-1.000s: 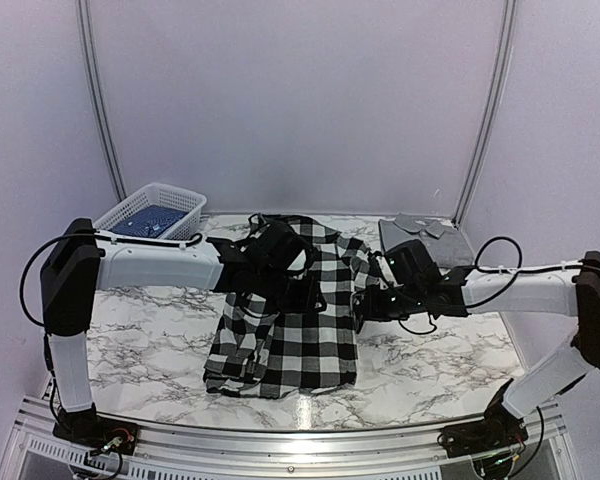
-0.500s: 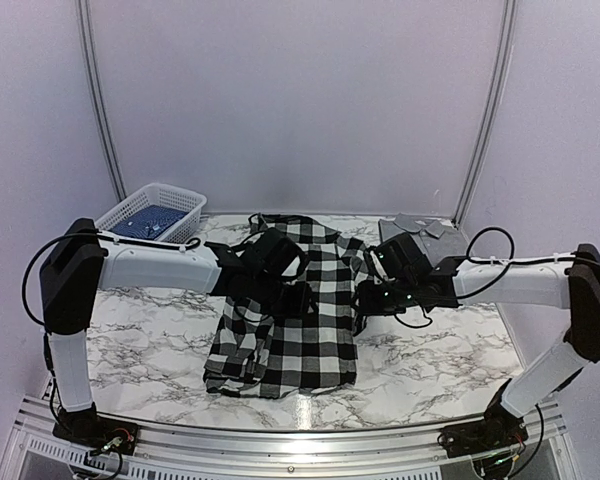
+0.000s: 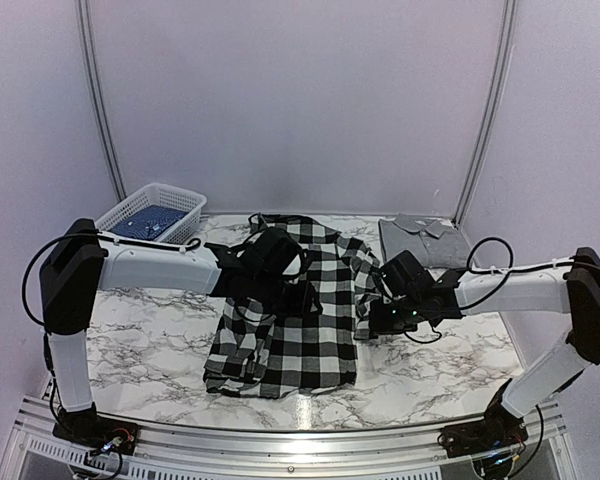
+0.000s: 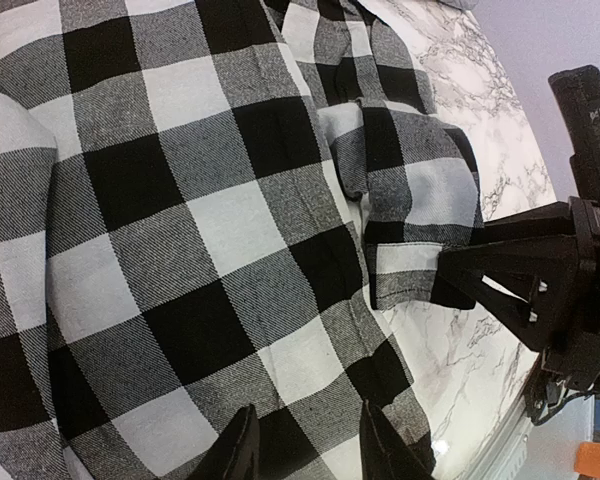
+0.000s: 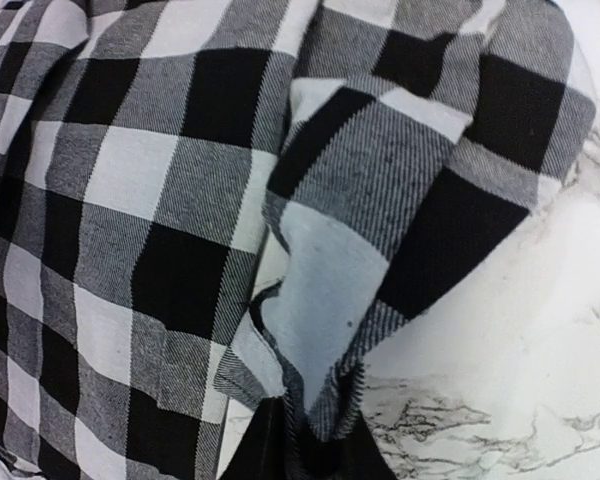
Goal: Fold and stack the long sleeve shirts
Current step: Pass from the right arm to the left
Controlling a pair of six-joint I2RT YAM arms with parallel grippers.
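Note:
One black-and-white checked long sleeve shirt (image 3: 290, 330) lies on the marble table, collar toward the back; its cloth fills the left wrist view (image 4: 180, 230) and the right wrist view (image 5: 160, 200). My left gripper (image 3: 302, 298) (image 4: 308, 452) hovers low over the shirt's right half, open, its fingers (image 4: 238, 450) apart above flat cloth. My right gripper (image 3: 372, 318) (image 5: 310, 455) sits at the shirt's right edge, shut on the cuff end of the folded-in sleeve (image 5: 380, 200), which bunches between its fingers. The left wrist view also shows that gripper (image 4: 460, 275) at the cuff (image 4: 405, 270).
A folded grey shirt (image 3: 425, 238) lies at the back right. A white basket (image 3: 130, 208) holding blue cloth (image 3: 152, 220) stands at the back left. Bare marble table (image 3: 440, 370) shows to the right and in front of the checked shirt.
My right gripper has shifted a little toward the near edge at the shirt's right sleeve and now pinches the cuff. The left arm has stayed over the shirt.

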